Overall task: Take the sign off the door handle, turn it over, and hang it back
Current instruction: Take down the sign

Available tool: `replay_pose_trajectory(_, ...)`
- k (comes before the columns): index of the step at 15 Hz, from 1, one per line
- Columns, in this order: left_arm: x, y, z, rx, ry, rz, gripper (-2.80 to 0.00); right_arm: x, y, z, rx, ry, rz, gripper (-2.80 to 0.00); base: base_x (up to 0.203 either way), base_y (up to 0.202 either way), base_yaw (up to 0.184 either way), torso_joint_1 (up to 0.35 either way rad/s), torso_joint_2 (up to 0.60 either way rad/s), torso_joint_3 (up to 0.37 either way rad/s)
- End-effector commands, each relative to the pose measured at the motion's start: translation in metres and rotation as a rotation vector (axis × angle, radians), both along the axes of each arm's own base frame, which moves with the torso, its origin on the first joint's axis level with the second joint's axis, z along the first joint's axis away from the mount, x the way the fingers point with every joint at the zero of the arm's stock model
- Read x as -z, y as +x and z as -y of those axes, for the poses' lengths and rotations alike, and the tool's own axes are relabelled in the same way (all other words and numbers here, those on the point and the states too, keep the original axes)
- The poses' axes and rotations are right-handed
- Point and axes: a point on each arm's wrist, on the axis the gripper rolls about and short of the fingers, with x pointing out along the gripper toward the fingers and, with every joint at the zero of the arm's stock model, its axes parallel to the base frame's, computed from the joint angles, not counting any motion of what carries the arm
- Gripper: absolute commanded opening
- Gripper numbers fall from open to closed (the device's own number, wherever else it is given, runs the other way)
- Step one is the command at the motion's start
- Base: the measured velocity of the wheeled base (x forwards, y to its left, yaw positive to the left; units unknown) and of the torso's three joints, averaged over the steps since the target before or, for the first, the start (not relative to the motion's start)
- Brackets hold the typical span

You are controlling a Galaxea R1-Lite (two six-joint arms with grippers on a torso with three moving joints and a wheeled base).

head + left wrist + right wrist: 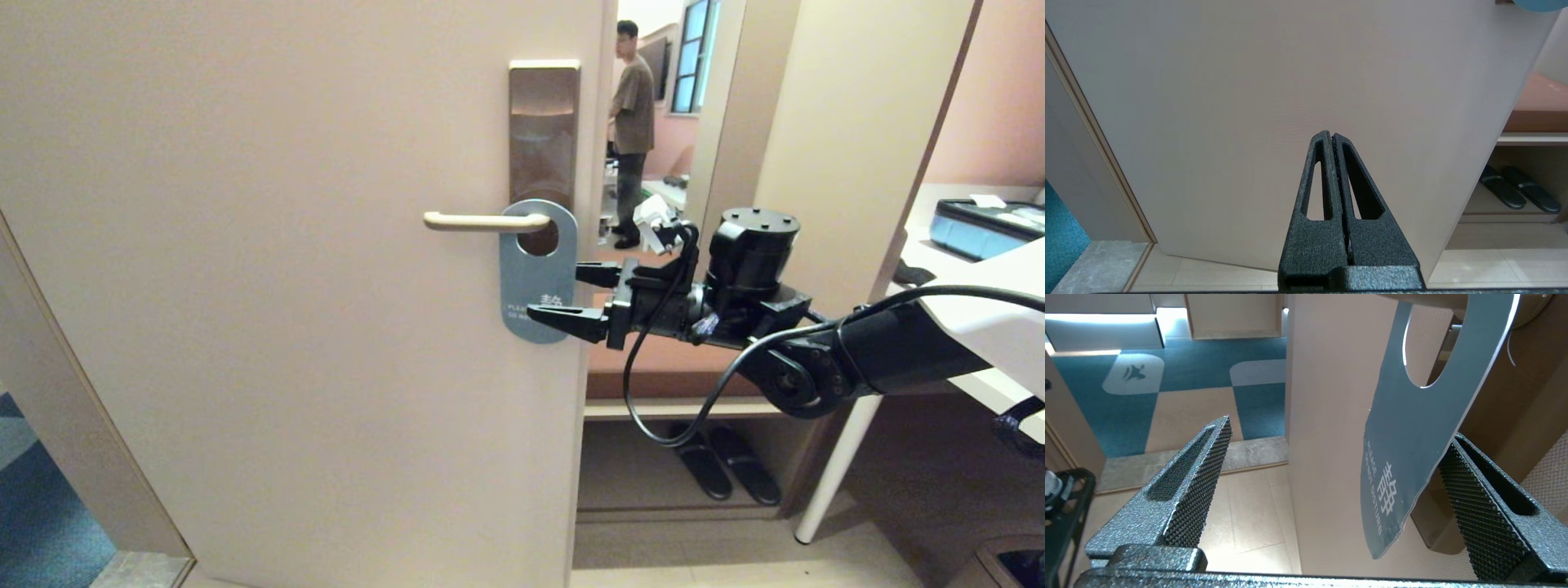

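Sign (537,278) hung on door handle (482,220) through its oval hole, long axis vertical, rounded bottom pointing to 6 o'clock, grey-blue face with white character outward. Handle bar held level, free end at 9 o'clock from the lock plate (544,131). Right end effector (563,296) reached in from 3 o'clock, fingers spread wide, one on either side of the sign's lower edge; contact cannot be told. Sign's lower part seen between the textured pads (1466,490) only in the right wrist view. Left end effector (1332,136) seen only in its own wrist view, fingers pressed together, facing the door (1290,81). Slippers (722,465) kept on the low shelf. Person (633,114) standing seen past the door's right edge.
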Motion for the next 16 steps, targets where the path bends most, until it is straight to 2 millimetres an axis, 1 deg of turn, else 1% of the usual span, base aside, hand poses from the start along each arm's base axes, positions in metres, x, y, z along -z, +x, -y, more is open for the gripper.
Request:
replay_pose_trajectory(1, 0.0, 0.0, 0.0, -0.001, -0.001, -0.001, -2.8, 0.002, 0.001, -0.002, -0.003, -0.002, 0.01, 0.0, 0.0, 0.0, 0.0, 0.0, 0.0, 0.0)
replay_pose_trajectory(7, 0.0, 0.0, 0.0, -0.001, -0.001, -0.001, -2.8, 0.004, 0.0, -0.01, -0.018, 0.008, 0.032, 0.0, 0.0, 0.0, 0.0, 0.0, 0.0, 0.0)
replay_pose_trajectory(16, 0.0, 0.0, 0.0, -0.001, -0.001, -0.001, -2.8, 0.01, 0.005, -0.014, -0.021, 0.015, 0.043, 0.0, 0.0, 0.0, 0.0, 0.0, 0.0, 0.0)
